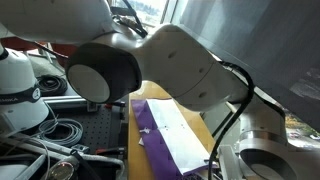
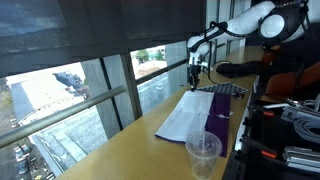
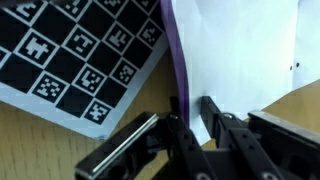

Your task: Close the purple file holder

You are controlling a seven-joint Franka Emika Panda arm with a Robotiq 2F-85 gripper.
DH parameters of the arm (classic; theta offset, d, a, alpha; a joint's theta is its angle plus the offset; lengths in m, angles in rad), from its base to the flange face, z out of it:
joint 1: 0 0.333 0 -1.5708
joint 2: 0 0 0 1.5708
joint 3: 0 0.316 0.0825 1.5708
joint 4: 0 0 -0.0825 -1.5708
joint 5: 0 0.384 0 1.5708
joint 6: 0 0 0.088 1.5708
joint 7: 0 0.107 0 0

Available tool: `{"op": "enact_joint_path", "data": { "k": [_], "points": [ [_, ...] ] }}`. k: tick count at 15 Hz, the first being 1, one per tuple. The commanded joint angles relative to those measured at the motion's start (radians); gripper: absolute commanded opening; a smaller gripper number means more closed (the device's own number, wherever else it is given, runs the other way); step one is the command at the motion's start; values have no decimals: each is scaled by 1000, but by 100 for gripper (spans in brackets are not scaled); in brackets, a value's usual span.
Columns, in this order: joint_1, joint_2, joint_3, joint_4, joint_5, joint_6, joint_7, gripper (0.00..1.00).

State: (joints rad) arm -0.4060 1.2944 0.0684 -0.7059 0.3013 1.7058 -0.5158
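Note:
The purple file holder point(image 2: 218, 108) lies open on the yellowish tabletop, with white sheets showing inside. It also shows in an exterior view point(image 1: 160, 132) behind the arm's big white links. In the wrist view its purple cover edge point(image 3: 173, 55) runs down between my fingers, with white paper to its right. My gripper point(image 3: 192, 115) is closing on that edge and sheet. In an exterior view the gripper point(image 2: 195, 74) hangs over the holder's far end. The fingertips are hidden in the view with the arm in front.
A clear plastic cup point(image 2: 203, 153) stands near the holder's near end. A black-and-white marker board point(image 3: 80, 50) lies beside the holder. Cables and lab gear point(image 1: 55, 135) crowd one side of the table, and a window point(image 2: 70, 90) runs along the other.

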Motion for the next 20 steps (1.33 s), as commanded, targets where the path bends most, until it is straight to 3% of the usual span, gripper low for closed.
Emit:
{"op": "enact_joint_path", "data": {
  "k": [1,10,20],
  "points": [
    [8,12,2,58,-5,-44,12,0],
    [4,-34,-56,58,-47,-92,9,0],
    [-4,-170,-176,68,-199,-67,-61,0]
  ]
}}
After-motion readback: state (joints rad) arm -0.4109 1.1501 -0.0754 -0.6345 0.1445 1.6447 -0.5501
